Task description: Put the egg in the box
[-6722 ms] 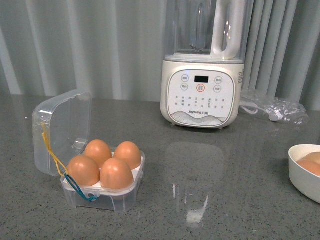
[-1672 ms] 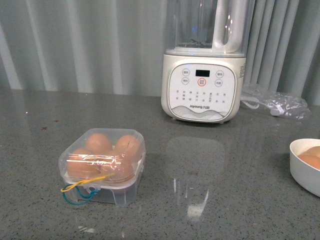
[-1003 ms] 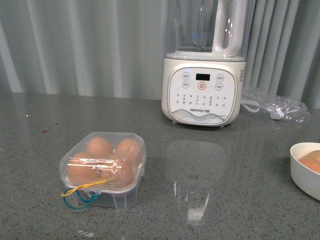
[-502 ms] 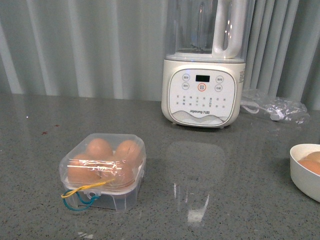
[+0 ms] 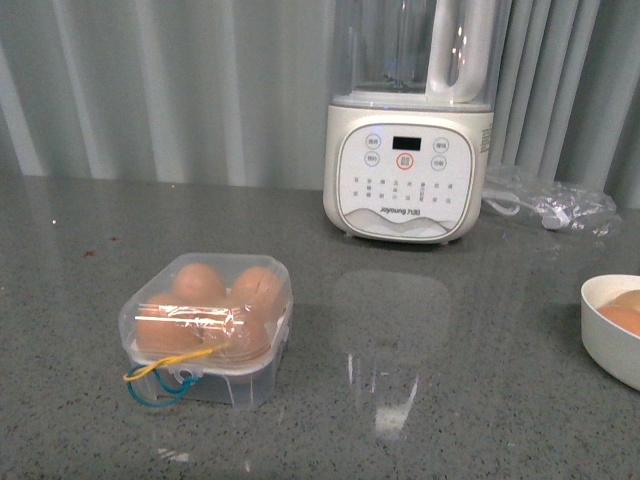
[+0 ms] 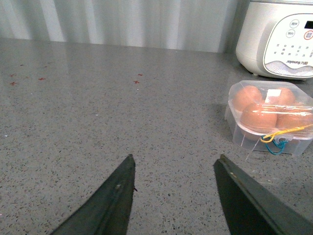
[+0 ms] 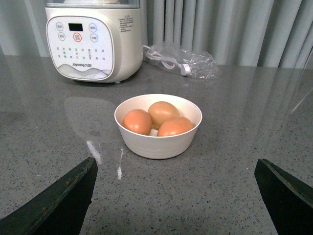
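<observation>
The clear plastic box [image 5: 208, 325] sits on the grey counter with its lid shut over several brown eggs [image 5: 197, 282]. Its yellow and blue bands [image 5: 158, 377] hang at the front. It also shows in the left wrist view [image 6: 270, 116]. My left gripper [image 6: 175, 161] is open and empty, low over bare counter, apart from the box. My right gripper [image 7: 176, 164] is open wide and empty, facing a white bowl [image 7: 158, 140] with three brown eggs [image 7: 163, 112]. Neither arm shows in the front view.
A white blender [image 5: 408, 150] stands at the back, also in the right wrist view [image 7: 93, 41]. A clear bag with a cable [image 5: 548, 205] lies to its right. The bowl's edge [image 5: 606, 330] shows at the front view's right. Grey curtains hang behind the counter.
The box lid, open 6.7 s ago, is shut over the eggs. Since then the front view has only shifted slightly; nothing else on the counter has moved.
</observation>
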You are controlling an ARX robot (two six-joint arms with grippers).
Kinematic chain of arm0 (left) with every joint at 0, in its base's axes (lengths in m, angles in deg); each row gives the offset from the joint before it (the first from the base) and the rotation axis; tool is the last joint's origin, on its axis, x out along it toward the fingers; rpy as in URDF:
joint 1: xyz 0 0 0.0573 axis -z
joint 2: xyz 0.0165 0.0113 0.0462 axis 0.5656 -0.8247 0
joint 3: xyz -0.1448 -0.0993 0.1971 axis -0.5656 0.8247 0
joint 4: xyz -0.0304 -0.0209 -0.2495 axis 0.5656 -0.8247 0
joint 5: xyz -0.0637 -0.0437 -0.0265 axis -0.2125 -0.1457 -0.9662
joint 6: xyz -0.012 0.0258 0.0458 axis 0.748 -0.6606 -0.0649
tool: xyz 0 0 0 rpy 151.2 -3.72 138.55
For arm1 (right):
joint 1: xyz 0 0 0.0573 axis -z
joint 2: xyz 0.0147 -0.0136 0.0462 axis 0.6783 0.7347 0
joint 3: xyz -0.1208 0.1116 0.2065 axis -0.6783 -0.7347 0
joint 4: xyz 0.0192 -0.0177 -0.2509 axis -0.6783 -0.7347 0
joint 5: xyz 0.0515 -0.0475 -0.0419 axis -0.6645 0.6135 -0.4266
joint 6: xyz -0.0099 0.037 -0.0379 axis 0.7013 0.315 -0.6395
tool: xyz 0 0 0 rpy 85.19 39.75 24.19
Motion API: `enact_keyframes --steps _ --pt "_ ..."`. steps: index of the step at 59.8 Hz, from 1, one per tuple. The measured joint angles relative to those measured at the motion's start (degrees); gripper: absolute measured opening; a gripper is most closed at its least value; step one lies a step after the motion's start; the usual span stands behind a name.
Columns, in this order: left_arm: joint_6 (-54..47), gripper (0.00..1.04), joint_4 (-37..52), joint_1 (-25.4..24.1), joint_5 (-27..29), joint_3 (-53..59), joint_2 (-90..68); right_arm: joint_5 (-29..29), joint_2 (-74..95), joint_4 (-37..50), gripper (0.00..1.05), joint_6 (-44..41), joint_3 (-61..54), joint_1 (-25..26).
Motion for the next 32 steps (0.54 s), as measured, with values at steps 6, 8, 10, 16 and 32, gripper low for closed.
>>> enact_keyframes --steps 6,8,10,16,32 --pt "0.0 0.75 0.0 0.0 0.0 0.0 0.0 0.0 0.0 0.0 0.98 0.0 0.0 0.0" --pt "0.0 0.80 0.0 0.0 0.0 0.0 0.0 0.0 0.0 0.0 0.98 0.0 0.0 0.0" --pt "0.0 0.85 0.0 0.0 0.0 0.0 0.0 0.0 0.0 0.0 0.98 0.0 0.0 0.0" --pt "0.0 1.00 0.0 0.0 0.0 0.0 0.0 0.0 0.0 0.0 0.98 0.0 0.0 0.0" --pt "0.0 0.98 0.0 0.0 0.0 0.0 0.0 0.0 0.0 0.0 0.98 0.0 0.0 0.0"
